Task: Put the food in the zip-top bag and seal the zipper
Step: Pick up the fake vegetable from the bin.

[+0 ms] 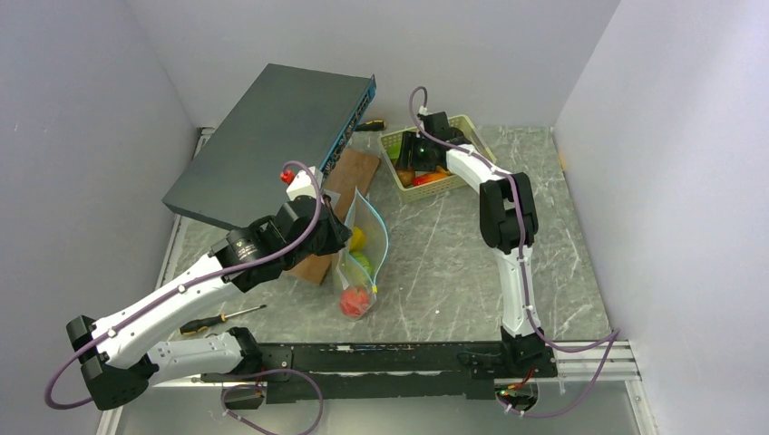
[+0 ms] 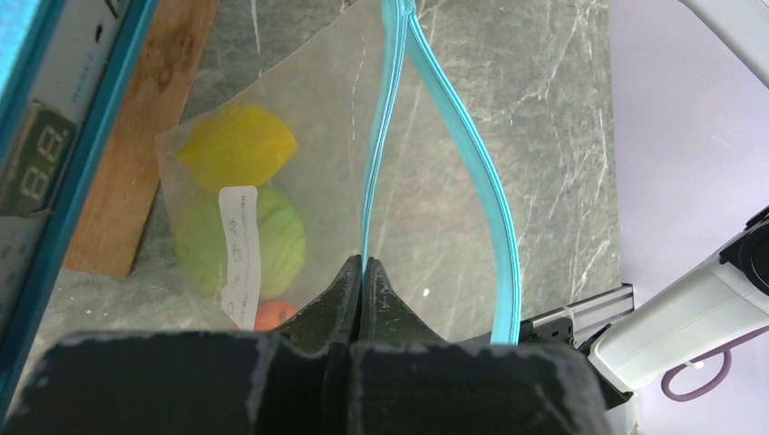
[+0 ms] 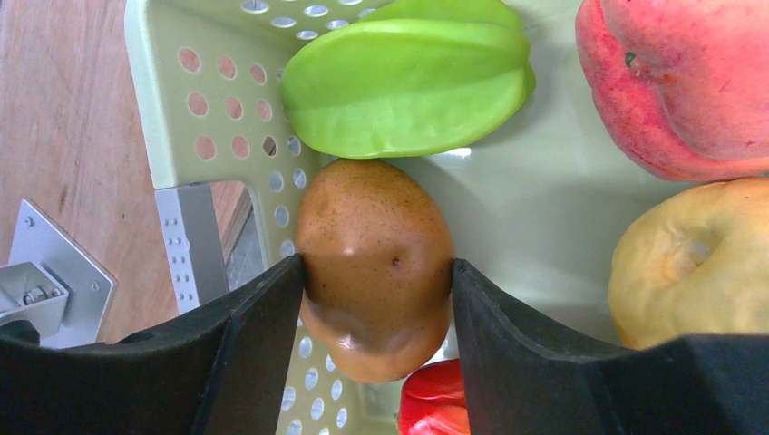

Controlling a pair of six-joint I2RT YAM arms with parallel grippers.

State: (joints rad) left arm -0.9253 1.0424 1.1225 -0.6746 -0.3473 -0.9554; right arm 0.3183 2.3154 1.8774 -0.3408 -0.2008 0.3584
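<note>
The right end effector (image 3: 376,265) is squeezing a brown potato (image 3: 374,217) at its 2 smooth flanks inside the green basket (image 3: 163,82); it is likely light, hard and slippery. The left end effector (image 2: 364,269) is pinching the teal zipper (image 2: 472,154), holding the floppy clear zip-top bag (image 2: 426,217) open on the table (image 1: 453,263).

Left arm (image 1: 172,304): base at near left, forearm stretches forward and to right, wrist raised and tilted down. Left claw (image 2: 363,272): 2 fingers pressed flat together, no gap, pinching 1 strip of zipper (image 2: 374,172) at tips.

Right arm (image 1: 512,263): rises from base at near right, elbow bent high, forearm angles back and to left, wrist tilts down. Right claw (image 3: 376,272): 2 fingers parted wide, inner faces touching both sides of brown food piece (image 3: 376,227) between them.
</note>
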